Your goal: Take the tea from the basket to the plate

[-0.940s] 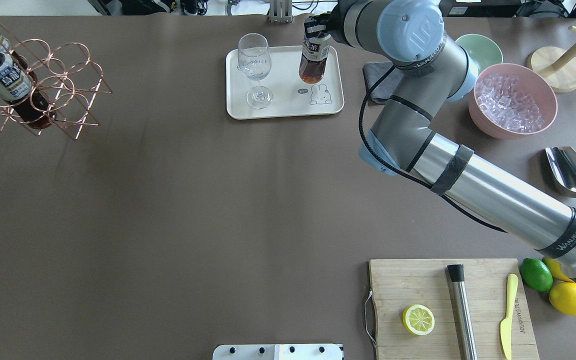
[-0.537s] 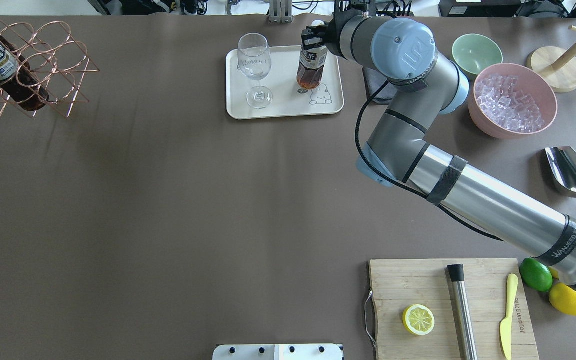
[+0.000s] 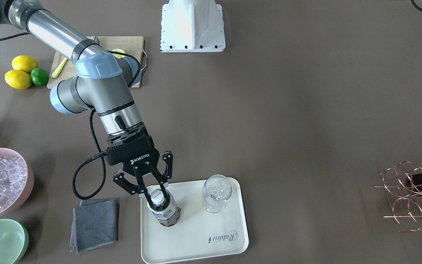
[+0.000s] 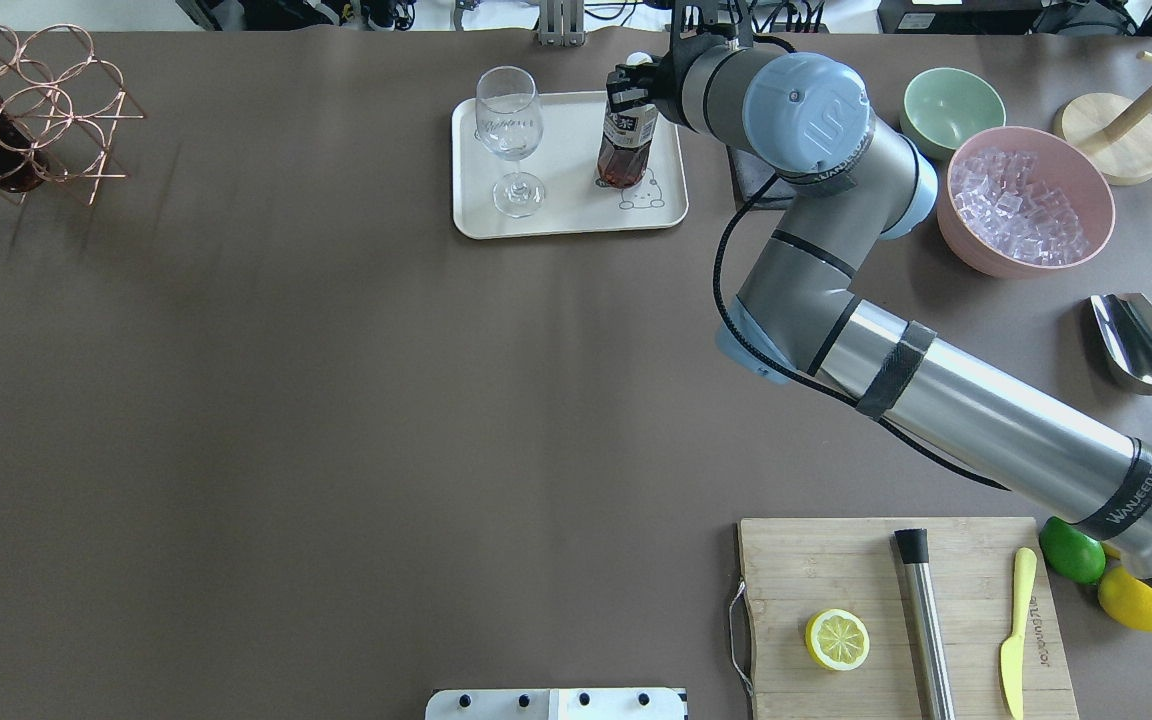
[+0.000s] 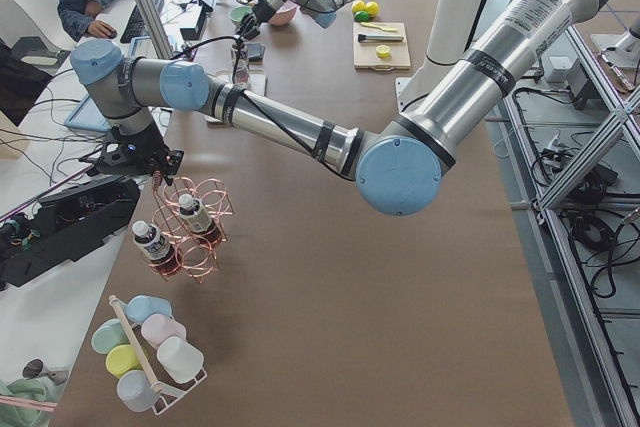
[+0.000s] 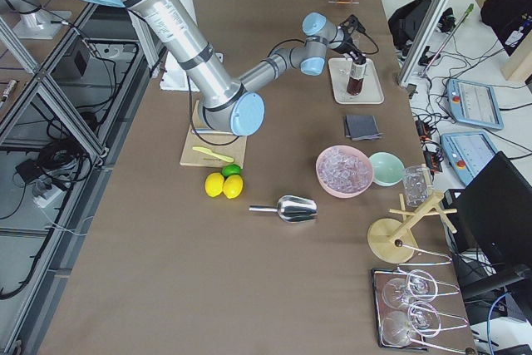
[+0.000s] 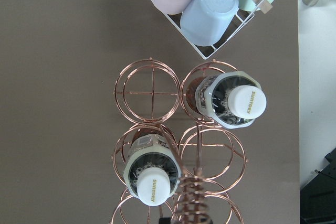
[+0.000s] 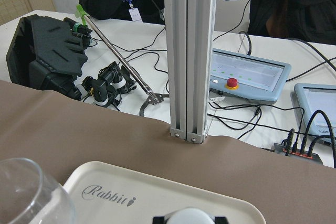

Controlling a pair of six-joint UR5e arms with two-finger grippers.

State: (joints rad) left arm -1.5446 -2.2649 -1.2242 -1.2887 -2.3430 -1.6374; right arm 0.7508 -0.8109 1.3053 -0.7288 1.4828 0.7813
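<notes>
My right gripper (image 3: 155, 194) is shut on the white cap of a tea bottle (image 3: 165, 213). The bottle stands upright on the cream plate (image 3: 196, 240) next to a glass, and it also shows from overhead (image 4: 622, 152) near the plate's bear drawing. My left gripper (image 5: 150, 162) holds the coiled handle of the copper wire basket (image 5: 195, 237) at the table's far left end (image 4: 36, 110). Two more tea bottles (image 7: 239, 100) (image 7: 152, 177) stand in the basket's cells. I cannot tell whether the basket touches the table.
A wine glass (image 4: 509, 130) stands on the plate's left half. A grey cloth (image 3: 95, 223), a green bowl (image 4: 951, 100) and a pink bowl of ice (image 4: 1026, 200) lie right of the plate. A wire rack of cups (image 5: 150, 357) stands beside the basket. A cutting board (image 4: 896, 610) is near me on the right.
My right gripper has brought the tilted bottle down to stand upright on the plate. The basket has moved further to the far left.
</notes>
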